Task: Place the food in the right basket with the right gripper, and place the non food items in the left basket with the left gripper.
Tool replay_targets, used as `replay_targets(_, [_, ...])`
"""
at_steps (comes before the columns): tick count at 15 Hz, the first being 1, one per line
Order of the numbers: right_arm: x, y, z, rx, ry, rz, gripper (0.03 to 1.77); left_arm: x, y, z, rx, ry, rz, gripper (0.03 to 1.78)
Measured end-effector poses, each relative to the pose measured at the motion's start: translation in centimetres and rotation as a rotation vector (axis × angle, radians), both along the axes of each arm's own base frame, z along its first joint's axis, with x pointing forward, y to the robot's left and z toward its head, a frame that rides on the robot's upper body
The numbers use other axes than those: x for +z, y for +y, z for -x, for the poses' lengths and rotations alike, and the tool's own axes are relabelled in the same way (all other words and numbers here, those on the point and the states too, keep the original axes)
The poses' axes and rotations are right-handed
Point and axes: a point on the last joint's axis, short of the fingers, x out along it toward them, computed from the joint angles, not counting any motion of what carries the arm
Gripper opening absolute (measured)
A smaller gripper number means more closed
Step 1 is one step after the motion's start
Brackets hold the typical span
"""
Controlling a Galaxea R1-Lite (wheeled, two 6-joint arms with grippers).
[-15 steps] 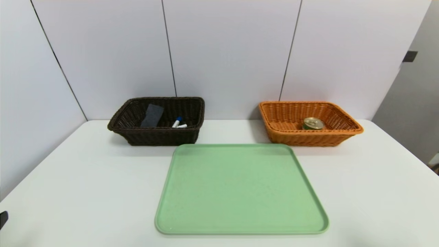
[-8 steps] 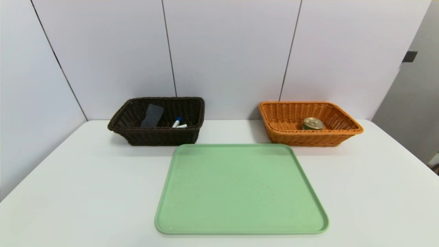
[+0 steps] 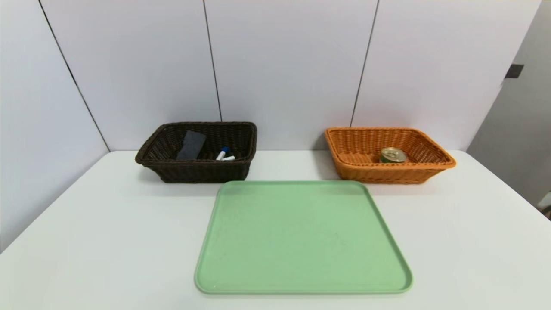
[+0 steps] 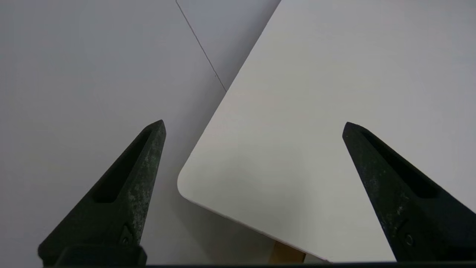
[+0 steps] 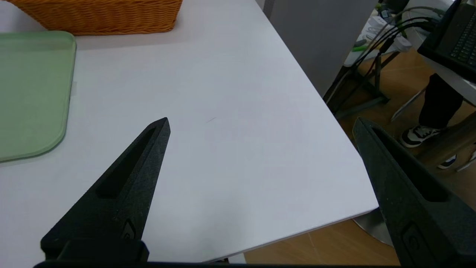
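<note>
- A gold-topped can [image 3: 392,154] sits upright inside the orange basket [image 3: 426,172], toward that basket's right half, at the back right of the white table [image 3: 107,224].
- A dark grey flat item [image 3: 191,144] leans against the inner back left of the dark brown basket [image 3: 202,172], with a white marker with a blue cap [image 3: 223,153] lying just beside it on the basket floor; what the grey item is cannot be told.
- The two baskets stand well apart along the back edge of the table, close to the pale panelled wall [image 3: 284,64], the brown one on the robot's left and the orange one on its right.
- A pale green tray [image 3: 224,275] lies flat at the table's centre, in front of and between the two baskets, its far corners near each one.
- The left gripper [image 4: 253,124], seen only in the left wrist view, hangs with fingers spread wide and nothing between them, above a rounded corner of the table beside the wall.
- The right gripper [image 5: 260,123], seen only in the right wrist view, is likewise spread wide and holds nothing, above the bare tabletop near the table's right edge, with the tray's corner [image 5: 33,93] and the orange basket's side [image 5: 100,16] beyond it.
- Past that edge lie a wooden floor [image 5: 401,93], cables and a person's shoes [image 5: 418,134].
</note>
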Motion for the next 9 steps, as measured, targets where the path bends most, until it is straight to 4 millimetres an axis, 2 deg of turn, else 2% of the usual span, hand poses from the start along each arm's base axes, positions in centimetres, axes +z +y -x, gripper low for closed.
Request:
replay_targets(3, [-1.0, 0.1, 0.3, 0.029, -0.004, -0.004, 1.69, -1.7, -0.2, 0.2, -0.072, 0.011, 0.0, 1.69])
replay_targets(9, [-3.8, 0.1, 0.7, 0.076, -0.032, 0.034, 1.69, -5.3, -0.8, 0.2, -0.349, 0.006, -0.023, 1.69])
